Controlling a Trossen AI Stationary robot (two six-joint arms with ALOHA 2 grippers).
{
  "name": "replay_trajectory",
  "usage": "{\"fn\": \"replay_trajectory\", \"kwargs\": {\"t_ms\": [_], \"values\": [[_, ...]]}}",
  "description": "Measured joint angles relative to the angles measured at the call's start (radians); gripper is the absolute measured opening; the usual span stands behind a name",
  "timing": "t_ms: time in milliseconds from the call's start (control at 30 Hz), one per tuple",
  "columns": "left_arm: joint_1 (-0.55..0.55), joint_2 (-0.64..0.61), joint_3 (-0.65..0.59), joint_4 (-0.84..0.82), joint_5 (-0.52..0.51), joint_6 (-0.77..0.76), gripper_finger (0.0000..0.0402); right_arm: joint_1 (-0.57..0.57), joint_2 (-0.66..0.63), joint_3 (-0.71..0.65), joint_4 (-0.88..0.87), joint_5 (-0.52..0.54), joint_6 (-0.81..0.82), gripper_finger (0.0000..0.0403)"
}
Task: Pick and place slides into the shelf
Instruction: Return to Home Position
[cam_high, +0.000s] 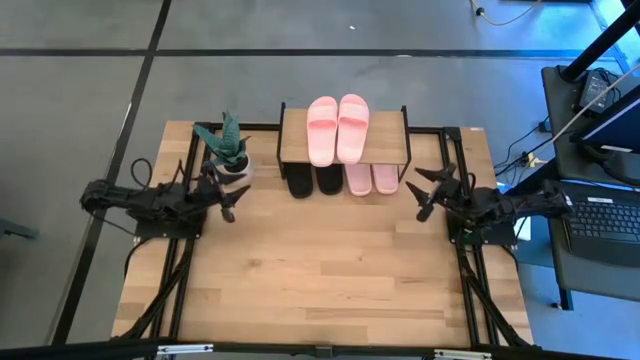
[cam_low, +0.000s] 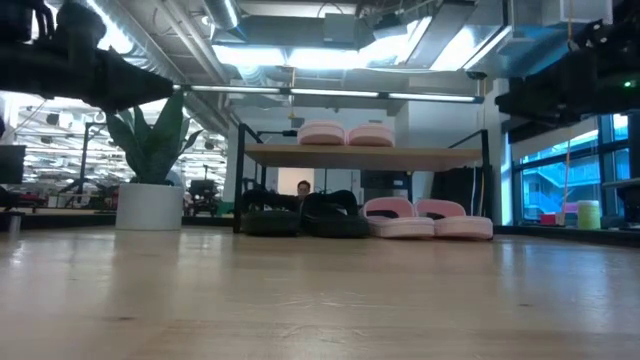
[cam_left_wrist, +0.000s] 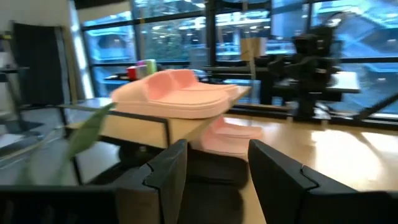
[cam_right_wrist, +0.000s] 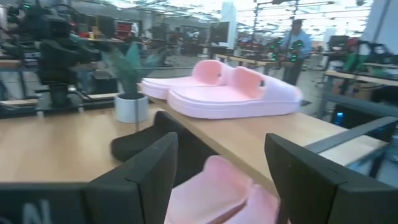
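- One pink pair (cam_high: 337, 128) lies on the shelf (cam_high: 392, 143) board, upper centre of the high view. The black pair (cam_high: 313, 180) and second pink pair (cam_high: 371, 178) poke out beneath it.
- The low view shows both lower pairs whole, side by side.
- Open tabletop (cam_high: 330, 280) fills the lower frame.
- The left gripper (cam_high: 230, 203) and right gripper (cam_high: 425, 193) flank the shelf, apart from it, fingers spread and holding nothing.

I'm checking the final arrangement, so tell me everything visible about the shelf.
The shelf is a small rack: a light wooden top board on a thin black metal frame, upright at the far edge of the table. One pale pink pair lies on the board; underneath sit the black pair, nearer the plant, and a second pink pair. The left end effector and right end effector flank it without touching.
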Motion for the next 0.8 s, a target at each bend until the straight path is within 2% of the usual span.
{"fn": "replay_trajectory", "kwargs": {"t_ms": [300,600,800], "values": [[0.099,0.000,0.000,0.000,0.000,0.043,0.0164,-0.081,0.034,0.000,0.000,0.000,0.006,0.0242],[0.104,0.000,0.000,0.000,-0.001,0.026,0.0164,-0.088,0.047,0.000,0.005,0.000,0.009,0.0242],[0.104,0.000,0.000,0.000,-0.001,0.025,0.0164,-0.088,0.047,0.000,0.084,0.001,0.006,0.0242]]}}
